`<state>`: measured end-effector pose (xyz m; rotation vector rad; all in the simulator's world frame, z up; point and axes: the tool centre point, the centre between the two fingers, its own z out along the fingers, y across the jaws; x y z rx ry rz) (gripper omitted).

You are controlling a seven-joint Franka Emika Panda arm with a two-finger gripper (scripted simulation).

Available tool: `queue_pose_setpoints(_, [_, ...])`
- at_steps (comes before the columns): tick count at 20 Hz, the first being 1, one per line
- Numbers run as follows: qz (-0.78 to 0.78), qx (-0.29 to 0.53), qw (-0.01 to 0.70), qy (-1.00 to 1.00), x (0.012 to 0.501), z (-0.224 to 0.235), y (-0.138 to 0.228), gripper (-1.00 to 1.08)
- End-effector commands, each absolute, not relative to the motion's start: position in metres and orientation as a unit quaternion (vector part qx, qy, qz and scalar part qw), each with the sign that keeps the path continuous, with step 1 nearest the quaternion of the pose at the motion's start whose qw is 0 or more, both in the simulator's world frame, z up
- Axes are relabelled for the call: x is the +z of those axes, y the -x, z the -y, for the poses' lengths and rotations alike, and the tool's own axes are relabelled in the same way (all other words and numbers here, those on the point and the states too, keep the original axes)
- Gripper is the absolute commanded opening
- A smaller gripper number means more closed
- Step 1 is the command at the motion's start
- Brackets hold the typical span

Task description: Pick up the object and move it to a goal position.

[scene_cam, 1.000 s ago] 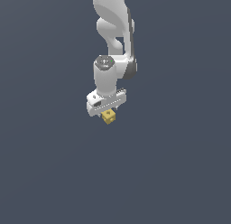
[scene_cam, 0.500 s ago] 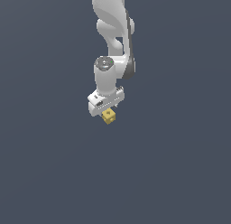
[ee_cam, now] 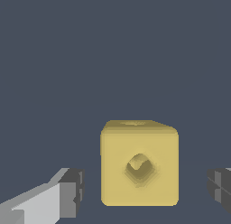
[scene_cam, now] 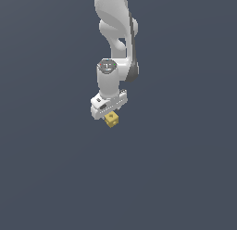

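Mustard-yellow and blocky, the object (scene_cam: pixel 111 119) sits directly beneath the white arm (scene_cam: pixel 115 25) in the exterior view, partly tucked under the gripper (scene_cam: pixel 109 114), against a plain dark slate-grey background; in the wrist view the object (ee_cam: pixel 139 163) shows a rounded cube form with a small dimple in the facing side. Gripper (ee_cam: pixel 144 191) fingers stand spread, one dark pad (ee_cam: pixel 74 191) on each side of the object with a visible gap to each; neither pad touches it; the object lies between them, nearer one side than the other.
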<state>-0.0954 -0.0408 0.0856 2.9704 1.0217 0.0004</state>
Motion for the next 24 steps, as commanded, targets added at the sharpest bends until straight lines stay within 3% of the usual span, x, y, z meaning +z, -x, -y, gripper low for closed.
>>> queue_pose_setpoints(1, [-0.326, 0.000, 0.000, -0.946, 0.079, 0.041, 0.096, 1.00])
queue_pose_setpoints(14, [-0.327, 0.000, 0.000, -0.945, 0.039, 0.041, 0.096, 1.00])
queue_pose_setpoints(15, [-0.327, 0.000, 0.000, -0.945, 0.039, 0.041, 0.096, -1.00])
queue_pose_setpoints(24, [-0.327, 0.000, 0.000, -0.945, 0.039, 0.041, 0.096, -1.00])
